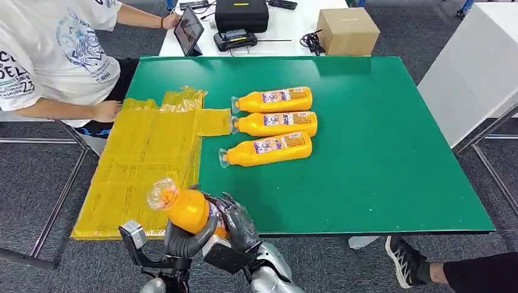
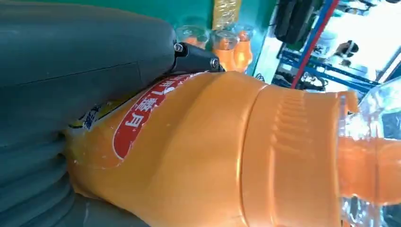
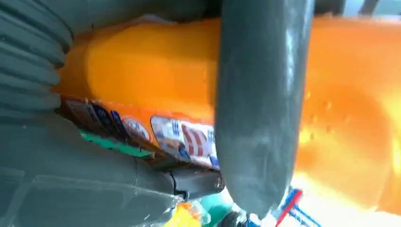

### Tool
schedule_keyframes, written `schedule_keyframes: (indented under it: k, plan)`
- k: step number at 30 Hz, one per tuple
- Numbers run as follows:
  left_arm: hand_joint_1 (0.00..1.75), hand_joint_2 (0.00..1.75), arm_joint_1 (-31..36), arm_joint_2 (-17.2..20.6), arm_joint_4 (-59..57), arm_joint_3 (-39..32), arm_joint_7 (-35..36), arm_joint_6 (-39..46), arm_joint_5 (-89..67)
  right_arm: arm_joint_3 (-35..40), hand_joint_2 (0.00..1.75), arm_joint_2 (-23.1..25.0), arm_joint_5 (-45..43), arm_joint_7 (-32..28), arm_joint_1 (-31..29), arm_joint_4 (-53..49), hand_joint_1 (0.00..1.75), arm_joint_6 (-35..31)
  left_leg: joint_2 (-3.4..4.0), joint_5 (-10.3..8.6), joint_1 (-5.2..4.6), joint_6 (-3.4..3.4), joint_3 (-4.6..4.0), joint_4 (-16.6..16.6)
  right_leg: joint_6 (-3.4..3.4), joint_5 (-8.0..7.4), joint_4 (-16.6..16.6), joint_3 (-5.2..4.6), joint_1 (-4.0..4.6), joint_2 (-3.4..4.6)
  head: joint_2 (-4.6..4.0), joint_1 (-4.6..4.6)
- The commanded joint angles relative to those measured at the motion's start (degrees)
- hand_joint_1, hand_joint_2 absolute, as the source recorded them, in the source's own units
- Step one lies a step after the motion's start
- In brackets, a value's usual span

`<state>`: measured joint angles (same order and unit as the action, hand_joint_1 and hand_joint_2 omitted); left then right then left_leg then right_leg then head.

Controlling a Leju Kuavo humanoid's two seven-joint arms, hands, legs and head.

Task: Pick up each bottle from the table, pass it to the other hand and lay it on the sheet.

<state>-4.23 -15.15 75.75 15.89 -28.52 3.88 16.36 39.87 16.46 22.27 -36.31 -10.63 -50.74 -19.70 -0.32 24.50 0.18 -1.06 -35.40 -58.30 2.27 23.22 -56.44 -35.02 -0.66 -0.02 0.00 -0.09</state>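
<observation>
The green table (image 1: 379, 152) is standing as the landmark here, taking up most of the head view. A single yellow sheet (image 1: 140, 165) is lying across the table's left part, with its left edge hanging past the table's side and a crumpled flap reaching toward the middle.

Four orange bottles are showing in all. Three bottles are lying on their sides on the bare green of the table's middle, side by side, their clear caps pointing toward the sheet: the far bottle (image 1: 273, 99), the middle bottle (image 1: 275, 124) and the near bottle (image 1: 266, 150). The caps of the far and middle ones are lying just at the sheet's flap. The fourth, the held bottle (image 1: 186, 207), is hovering tilted at the table's near edge, over the near right corner of the sheet, its clear cap pointing up and away from the robot.

Both robot hands are gripping that held bottle at once. The left hand (image 1: 183, 239) is wrapping its dark fingers around the lower body from below; in the left wrist view its thumb is pressing along the red label. The right hand (image 1: 237, 224) is clasping the bottle's base from the right, and in the right wrist view a grey finger (image 3: 257, 109) is crossing the orange body.

One person is sitting at the table's far left corner, one hand (image 1: 109, 111) resting by the sheet's edge. Beyond the table's far edge, one cardboard box (image 1: 347, 30) and one black case (image 1: 242, 13) are sitting on a white table.
</observation>
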Motion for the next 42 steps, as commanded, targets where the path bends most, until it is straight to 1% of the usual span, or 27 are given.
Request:
schedule_keyframes:
  k: [1,2,3,4,5,7,12,13,16,17,20,21,23,24,25,27,28,30,32,34,35,37,38,39,40,41,42]
  plan:
    - [1.75,1.75,4.76,-0.77,1.99,-1.33,-2.80,6.39,-4.39,-3.34,0.00,-2.39,-2.55,0.67,7.36,-15.81,0.00,-2.44,-0.18,0.03,0.01,0.03,0.08,0.02,-0.04,0.09,0.02,0.14,0.01,-0.21,0.00,0.00]
    - [1.75,1.75,4.76,-0.77,1.99,-1.33,-2.80,6.39,-4.39,-3.34,0.00,-2.39,-2.55,0.67,7.36,-15.81,0.00,-2.44,-0.26,0.06,0.02,0.04,0.15,0.03,-0.06,0.14,0.04,0.26,0.03,-0.28,0.00,0.04]
    - [1.75,1.75,5.33,-0.96,1.45,-2.08,-4.30,9.99,-7.13,-3.85,0.00,-2.38,-3.38,-0.55,8.32,-17.77,0.00,-3.82,-0.29,0.10,0.03,0.06,0.30,0.07,-0.09,0.18,0.07,0.42,0.04,-0.27,0.00,0.02]
    - [1.75,1.75,5.89,-0.94,1.12,-2.83,-5.39,11.95,-8.69,-4.02,0.00,-2.71,-4.22,-0.81,8.80,-19.74,0.00,-4.13,-0.22,0.06,0.01,0.04,0.18,0.06,-0.06,0.11,0.05,0.28,0.01,-0.17,0.00,0.02]
    - [1.75,1.75,6.75,-0.90,0.52,-4.00,-6.03,14.43,-10.30,-3.89,0.00,-3.21,-4.40,-1.07,9.32,-22.21,0.00,-4.51,-0.15,0.11,0.02,0.07,0.27,0.06,-0.09,0.14,0.04,0.35,0.03,-0.12,0.00,0.00]
    - [1.75,1.75,8.29,-0.74,-0.57,-6.16,-6.79,16.83,-11.52,-3.40,0.00,-3.86,-4.89,-0.93,10.04,-25.94,0.00,-4.73,-0.20,0.08,0.01,0.06,0.16,0.02,-0.08,0.13,-0.01,0.25,0.02,-0.18,0.00,0.02]
    - [1.75,1.75,9.50,-1.25,-1.40,-8.00,-7.81,18.75,-12.77,-1.76,0.00,-4.05,-5.47,-0.70,9.59,-25.97,0.00,-4.31,-0.06,0.11,0.03,0.06,0.27,0.05,-0.08,0.11,0.04,0.33,0.05,-0.05,0.00,0.00]
    - [1.75,1.75,9.96,-1.33,-1.90,-8.33,-7.61,19.02,-12.67,-1.41,0.00,-3.91,-5.81,-0.84,9.34,-25.49,0.00,-4.36,-0.10,0.03,0.00,0.04,0.13,0.07,-0.05,0.06,0.04,0.20,0.02,-0.09,0.00,0.02]
    - [1.75,1.75,10.17,-1.30,-2.04,-8.39,-7.61,19.00,-12.66,-1.32,0.00,-3.80,-5.90,-0.87,9.30,-25.35,0.00,-4.39,-0.05,0.05,0.01,0.03,0.14,0.06,-0.04,0.05,0.04,0.20,0.02,-0.04,0.00,0.00]
    - [1.75,1.75,10.17,-1.30,-2.04,-8.39,-7.61,19.00,-12.66,-1.32,0.00,-3.80,-5.90,-0.87,9.30,-25.35,0.00,-4.39,-0.05,0.10,0.03,0.05,0.27,0.07,-0.07,0.10,0.05,0.33,0.04,-0.05,0.00,0.00]
    - [1.75,1.75,10.17,-1.30,-2.04,-8.39,-7.61,19.00,-12.66,-1.32,0.00,-3.80,-5.90,-0.87,9.30,-25.35,0.00,-4.39,-0.08,0.02,-0.01,0.02,0.08,0.06,-0.03,0.04,0.03,0.14,0.00,-0.05,0.00,0.02]
    - [1.75,1.75,10.17,-1.30,-2.04,-8.39,-7.61,19.00,-12.66,-1.32,0.00,-3.80,-5.90,-0.87,9.30,-25.35,0.00,-4.39,-0.07,0.10,0.02,0.05,0.24,0.05,-0.07,0.11,0.03,0.31,0.02,-0.05,0.00,0.00]
    - [1.75,1.75,10.17,-1.30,-2.04,-8.39,-7.61,19.00,-12.66,-1.32,0.00,-3.80,-5.90,-0.87,9.30,-25.35,0.00,-4.39,-0.05,0.11,0.01,0.05,0.27,0.06,-0.08,0.11,0.05,0.34,0.02,-0.04,0.00,0.00]
    - [1.75,1.75,10.17,-1.30,-2.04,-8.39,-7.61,19.00,-12.66,-1.32,0.00,-3.80,-5.90,-0.87,9.30,-25.35,0.00,-4.39,-0.07,0.02,0.00,0.03,0.08,0.06,-0.04,0.03,0.04,0.15,0.00,-0.05,0.00,0.02]
    - [1.75,1.75,10.17,-1.30,-2.04,-8.39,-7.61,19.00,-12.66,-1.32,0.00,-3.80,-5.90,-0.87,9.30,-25.35,0.00,-4.39,-0.08,0.10,0.03,0.06,0.27,0.07,-0.08,0.11,0.06,0.34,0.03,-0.07,0.00,0.02]
    - [1.75,1.75,10.17,-1.30,-2.04,-8.39,-7.61,19.00,-12.66,-1.32,0.00,-3.80,-5.90,-0.87,9.30,-25.35,0.00,-4.39,-0.08,0.05,0.00,0.04,0.16,0.07,-0.06,0.07,0.04,0.22,0.01,-0.06,0.00,0.00]
    - [1.75,1.75,10.17,-1.30,-2.04,-8.39,-7.61,19.00,-12.66,-1.32,0.00,-3.80,-5.90,-0.87,9.30,-25.35,0.00,-4.39,-0.08,0.11,0.01,0.07,0.33,0.09,-0.09,0.13,0.05,0.38,0.02,-0.07,0.00,0.02]
    - [1.75,1.75,10.17,-1.30,-2.04,-8.39,-7.61,19.00,-12.66,-1.32,0.00,-3.80,-5.90,-0.87,9.30,-25.35,0.00,-4.39,-0.07,0.05,0.01,0.04,0.15,0.05,-0.06,0.07,0.03,0.21,0.02,-0.06,0.00,0.00]
    - [1.75,1.75,10.17,-1.30,-2.04,-8.39,-7.61,19.00,-12.66,-1.32,0.00,-3.80,-5.90,-0.87,9.30,-25.35,0.00,-4.39,-0.08,0.08,0.02,0.05,0.22,0.06,-0.07,0.09,0.06,0.29,0.03,-0.07,0.00,0.00]
    - [1.75,1.75,10.52,-1.20,-2.33,-8.47,-9.10,21.84,-15.05,-0.92,0.00,-3.96,-6.23,-1.46,9.01,-25.35,0.00,-4.06,-0.08,0.12,0.03,0.06,0.32,0.06,-0.09,0.13,0.07,0.39,0.04,-0.07,0.00,0.02]
    - [1.75,1.75,11.29,-0.90,-2.88,-8.85,-8.80,21.94,-14.99,-0.54,0.00,-3.99,-6.24,-1.45,8.79,-25.46,0.00,-3.94,-0.07,0.04,0.01,0.03,0.13,0.06,-0.05,0.05,0.05,0.19,0.02,-0.05,0.00,0.02]
    - [1.75,1.75,14.07,0.50,-5.06,-9.56,-10.62,27.35,-21.42,0.23,0.00,-4.17,-6.63,-2.54,8.14,-26.62,0.00,-3.62,-0.07,0.14,0.04,0.07,0.37,0.07,-0.10,0.15,0.07,0.44,0.05,-0.06,0.00,0.02]
    - [1.75,1.75,15.97,2.12,-7.00,-9.04,-11.17,31.01,-27.76,0.31,0.00,-4.21,-7.12,-2.96,7.81,-27.34,0.00,-3.39,-0.09,0.05,0.01,0.05,0.16,0.05,-0.06,0.07,0.03,0.23,0.02,-0.08,0.00,0.00]
    - [1.75,1.75,18.76,3.38,-10.08,-10.02,-10.71,34.93,-33.87,0.39,0.00,-4.22,-8.65,-3.69,7.23,-28.36,0.00,-2.40,-0.09,0.10,0.05,0.08,0.30,0.05,-0.11,0.12,0.03,0.37,0.06,-0.08,0.00,0.02]
    - [1.75,1.75,20.96,5.07,-13.00,-9.45,-8.80,35.55,-39.84,0.31,0.00,-4.26,-8.62,-3.63,7.09,-29.09,0.00,-2.43,-0.12,0.00,0.01,0.05,0.09,0.05,-0.07,0.03,0.01,0.16,0.02,-0.09,0.00,0.02]
    - [1.75,1.75,22.73,3.63,-14.83,-16.02,-9.02,36.12,-54.38,0.49,0.00,-4.34,-9.73,-3.69,6.63,-29.69,0.00,-1.19,-0.12,0.04,0.03,0.09,0.25,0.08,-0.11,0.08,0.02,0.32,0.04,-0.09,0.00,0.00]
    - [1.75,1.75,26.95,6.86,-21.90,-13.96,-5.40,34.81,-59.09,0.40,0.00,-4.34,-10.34,-3.43,6.36,-30.24,0.00,0.07,-0.10,-0.02,0.00,0.07,0.13,0.07,-0.08,0.01,0.01,0.18,0.01,-0.02,0.00,0.02]
